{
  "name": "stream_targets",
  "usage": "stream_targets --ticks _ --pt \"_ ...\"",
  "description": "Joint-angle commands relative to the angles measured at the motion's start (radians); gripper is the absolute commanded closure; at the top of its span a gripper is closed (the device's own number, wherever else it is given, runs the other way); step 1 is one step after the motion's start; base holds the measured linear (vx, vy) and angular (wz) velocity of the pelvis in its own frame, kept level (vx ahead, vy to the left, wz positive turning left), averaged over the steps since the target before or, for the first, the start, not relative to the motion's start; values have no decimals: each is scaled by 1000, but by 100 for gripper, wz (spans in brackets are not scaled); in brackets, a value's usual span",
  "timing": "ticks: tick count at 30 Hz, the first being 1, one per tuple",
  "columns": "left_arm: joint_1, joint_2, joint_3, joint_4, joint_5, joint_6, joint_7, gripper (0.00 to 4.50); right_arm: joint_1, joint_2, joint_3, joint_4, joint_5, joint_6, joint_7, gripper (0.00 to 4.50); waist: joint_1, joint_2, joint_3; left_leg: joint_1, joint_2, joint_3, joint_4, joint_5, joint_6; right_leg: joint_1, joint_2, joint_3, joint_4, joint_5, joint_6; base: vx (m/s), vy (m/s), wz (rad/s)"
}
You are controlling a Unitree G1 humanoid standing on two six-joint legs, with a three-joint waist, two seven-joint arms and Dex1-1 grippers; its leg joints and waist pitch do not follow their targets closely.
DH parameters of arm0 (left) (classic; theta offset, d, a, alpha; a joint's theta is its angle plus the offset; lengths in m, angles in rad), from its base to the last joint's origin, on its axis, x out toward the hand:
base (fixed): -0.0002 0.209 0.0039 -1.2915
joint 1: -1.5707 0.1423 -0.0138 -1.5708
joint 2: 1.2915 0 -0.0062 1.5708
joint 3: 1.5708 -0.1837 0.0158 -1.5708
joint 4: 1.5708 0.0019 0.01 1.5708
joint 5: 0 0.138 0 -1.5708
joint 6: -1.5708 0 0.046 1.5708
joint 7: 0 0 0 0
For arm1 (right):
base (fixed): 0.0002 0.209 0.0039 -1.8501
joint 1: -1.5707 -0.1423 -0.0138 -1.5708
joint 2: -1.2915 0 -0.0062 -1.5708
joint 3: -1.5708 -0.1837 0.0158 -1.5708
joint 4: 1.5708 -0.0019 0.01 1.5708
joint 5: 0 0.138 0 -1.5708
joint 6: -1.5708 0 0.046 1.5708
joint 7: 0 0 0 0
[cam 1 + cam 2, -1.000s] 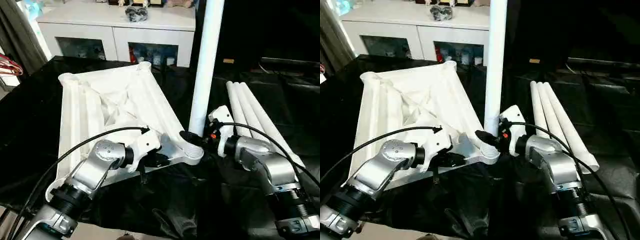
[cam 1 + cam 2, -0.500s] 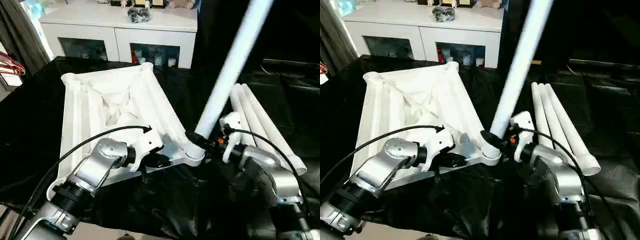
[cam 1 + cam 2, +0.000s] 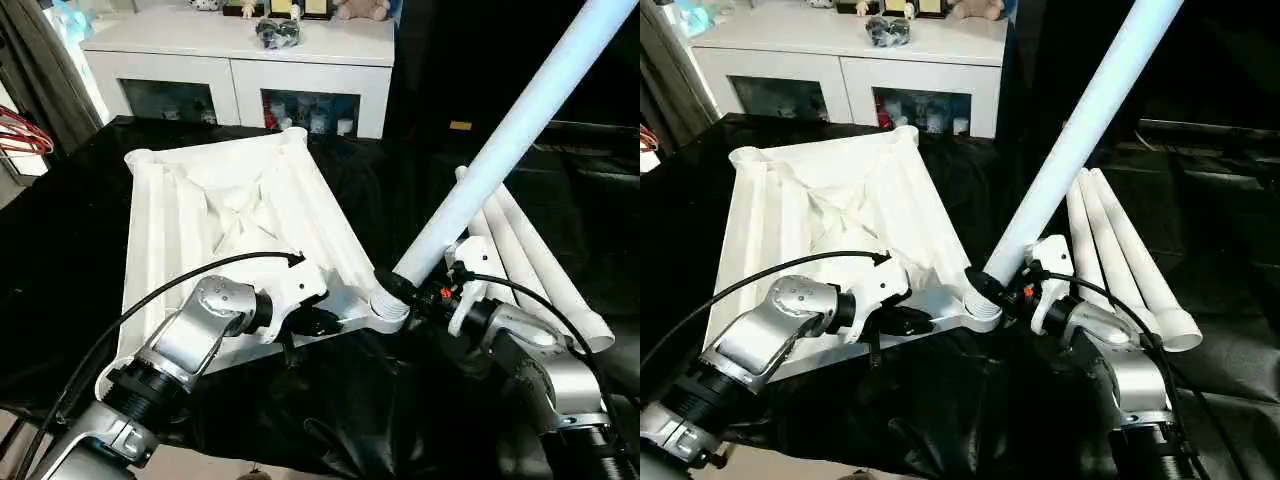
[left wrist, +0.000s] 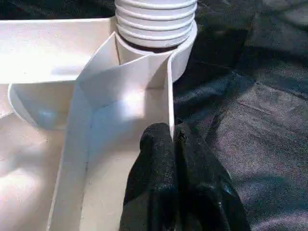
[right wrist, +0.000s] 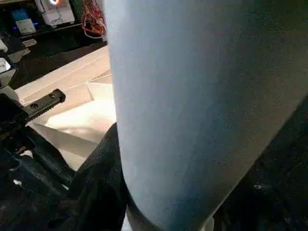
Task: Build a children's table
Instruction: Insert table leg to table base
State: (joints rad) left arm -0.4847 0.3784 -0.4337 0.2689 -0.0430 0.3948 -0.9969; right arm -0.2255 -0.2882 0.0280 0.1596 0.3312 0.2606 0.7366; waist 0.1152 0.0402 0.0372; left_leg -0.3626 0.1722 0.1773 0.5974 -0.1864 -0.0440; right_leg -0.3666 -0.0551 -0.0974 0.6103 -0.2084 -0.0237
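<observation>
The children's table top [image 3: 220, 210] lies upside down on black cloth, ribs up. My left gripper [image 3: 318, 322] is shut on the thin rim wall by the near right corner socket [image 3: 385, 312]; its fingers [image 4: 159, 144] pinch that wall. My right gripper [image 3: 405, 290] is shut on a long white leg [image 3: 500, 140] just above its ribbed end [image 4: 156, 19], which sits at that socket. The leg leans steeply up and to the right. One black finger [image 5: 101, 178] shows beside the leg in the right wrist view.
Three more white legs [image 3: 545, 270] lie side by side on the cloth to the right of my right arm. A white cabinet with glass doors [image 3: 240, 60] stands behind the table. Red cables [image 3: 20, 130] hang at the far left.
The held leg has swung from upright to a steep lean toward the right, its lower end staying at the corner socket. My right arm has moved slightly to the right. The left gripper kept its hold.
</observation>
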Motion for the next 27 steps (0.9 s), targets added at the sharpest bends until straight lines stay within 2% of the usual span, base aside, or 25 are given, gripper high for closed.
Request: stream_targets --ticks 1,5,11,13,14,16,19,21,22,23,27 --pt "-2 15 -23 41 48 24 5 450 30 -7 7 12 -24 22 -9 260 -4 5 -41 16 70 -40 -83 -316 5 21 -115 68 -111 -421 -113 0 0 0" --pt "-5 15 -29 41 48 21 -1 450 29 -19 39 -5 -42 34 3 260 -5 6 -40 17 70 -40 -85 -330 0 21 -115 69 -112 -423 -112 0 0 0" --pt "-5 26 -36 41 51 12 -16 450 -28 -56 101 23 -75 66 56 260 -6 8 -39 17 68 -40 -84 -328 6 19 -115 69 -114 -446 -106 0 0 0" --pt "-6 28 -38 44 53 10 -18 450 -43 -72 125 38 -88 77 86 260 -9 4 -38 17 67 -39 -84 -332 8 19 -114 69 -117 -462 -101 0 0 0" --pt "-6 28 -38 44 53 10 -18 450 -43 -72 125 38 -88 77 86 260 -8 6 -38 17 67 -39 -83 -329 9 19 -115 70 -117 -470 -99 0 0 0" --pt "-6 30 -40 46 55 7 -18 450 -49 -93 159 54 -97 86 135 260 -8 0 -38 15 67 -39 -84 -323 13 20 -115 69 -117 -474 -95 0 0 0" --pt "-3 33 -43 41 56 5 -19 450 -51 -111 188 70 -103 85 181 260 -5 1 -38 18 70 -38 -84 -318 17 16 -115 71 -117 -465 -98 0 0 0" --pt "0 34 -43 36 56 3 -22 450 -56 -112 194 86 -107 79 192 260 -6 3 -37 17 70 -39 -86 -325 15 17 -114 70 -116 -463 -102 0 0 0" --pt "1 35 -44 34 55 3 -23 450 -58 -112 195 92 -108 76 196 260 -6 2 -38 18 70 -39 -86 -330 13 18 -115 70 -116 -462 -103 0 0 0" --pt "3 37 -44 28 55 4 -25 450 -62 -112 198 103 -111 72 202 260 -7 -5 -36 17 70 -38 -88 -329 15 19 -115 71 -118 -462 -102 0 0 0" --pt "9 44 -43 8 52 8 -29 450 -73 -114 207 127 -115 62 225 260 -7 -6 -36 16 70 -39 -89 -317 19 20 -117 71 -116 -462 -103 0 0 0"
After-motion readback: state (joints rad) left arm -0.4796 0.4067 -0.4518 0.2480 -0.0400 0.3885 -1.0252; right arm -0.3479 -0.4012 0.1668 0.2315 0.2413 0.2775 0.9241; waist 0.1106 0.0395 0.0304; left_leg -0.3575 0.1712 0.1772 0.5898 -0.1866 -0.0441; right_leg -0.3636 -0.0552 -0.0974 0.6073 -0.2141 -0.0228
